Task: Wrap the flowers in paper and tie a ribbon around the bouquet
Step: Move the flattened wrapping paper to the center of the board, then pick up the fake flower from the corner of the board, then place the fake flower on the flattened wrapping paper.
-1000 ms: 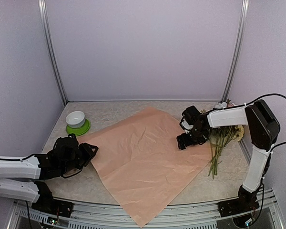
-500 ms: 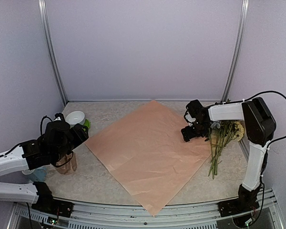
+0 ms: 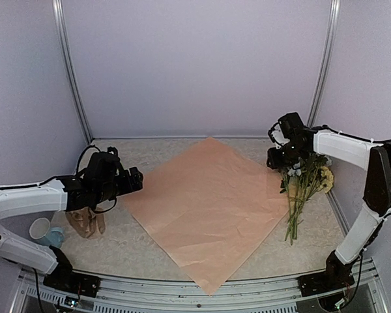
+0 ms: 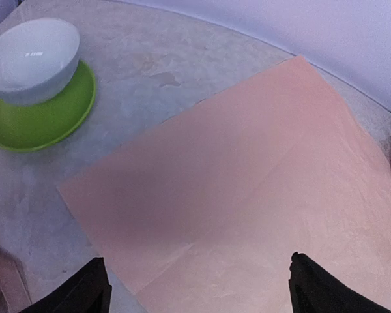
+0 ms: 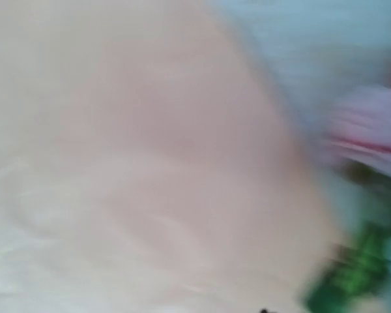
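The left gripper (image 4: 196,258) hangs with its fingers spread wide and nothing between them, just above the left corner of the paper (image 3: 208,202). The right gripper (image 3: 275,160) is low over the heads of the flowers (image 3: 302,189). Its wrist view is smeared to pink and green streaks, so I cannot tell whether its fingers are spread or already pinching. The peach sheet lies flat, turned like a diamond. The flowers lie across its right corner, with blooms toward the back and the thin stems running to the near edge. The step in hand looks like fetching the flowers, since the sheet is laid out and nothing rests on its middle yet. The next move probably calls for a firm pinch low on the bunched stems, then a lift and a short carry leftward onto the middle of the sheet. The thin stems could fan out or slip, and dragging them might ruck the paper. Room is tight on the right, where the flowers sit near the side wall and corner post. The sheet's near corner reaches the front rail and seems to overhang it. Beside the left arm are the tan ribbon (image 3: 85,222), a pale cup (image 3: 40,229) and a white bowl (image 4: 31,59) on a green plate (image 4: 52,120).
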{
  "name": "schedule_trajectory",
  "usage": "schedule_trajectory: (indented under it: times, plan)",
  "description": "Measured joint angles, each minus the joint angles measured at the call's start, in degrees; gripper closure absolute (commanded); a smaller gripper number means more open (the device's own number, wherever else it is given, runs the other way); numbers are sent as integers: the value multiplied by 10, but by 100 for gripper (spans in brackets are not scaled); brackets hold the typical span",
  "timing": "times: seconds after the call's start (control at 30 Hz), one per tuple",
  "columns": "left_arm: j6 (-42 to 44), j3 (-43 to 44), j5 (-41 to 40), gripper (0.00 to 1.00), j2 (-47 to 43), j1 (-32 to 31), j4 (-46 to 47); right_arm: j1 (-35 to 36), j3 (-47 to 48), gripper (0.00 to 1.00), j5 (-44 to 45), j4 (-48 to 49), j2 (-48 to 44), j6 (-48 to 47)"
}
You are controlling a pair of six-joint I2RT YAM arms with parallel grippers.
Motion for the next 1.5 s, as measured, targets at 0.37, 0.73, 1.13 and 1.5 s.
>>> schedule_trajectory:
  times: [0.37,0.73,1.13,1.5]
  plan:
    - [130,78,5,1,60,21,58,-93,-105,56,29,1,28,54]
    - [140,68,21,1,67,24,62,-96,-99,100,35,9,78,58]
    - [141,65,25,2,62,24,63,-92,-14,100,-14,-60,-29,18]
    - [177,46,58,2,8,-5,129,14,-121,100,-373,306,-278,91]
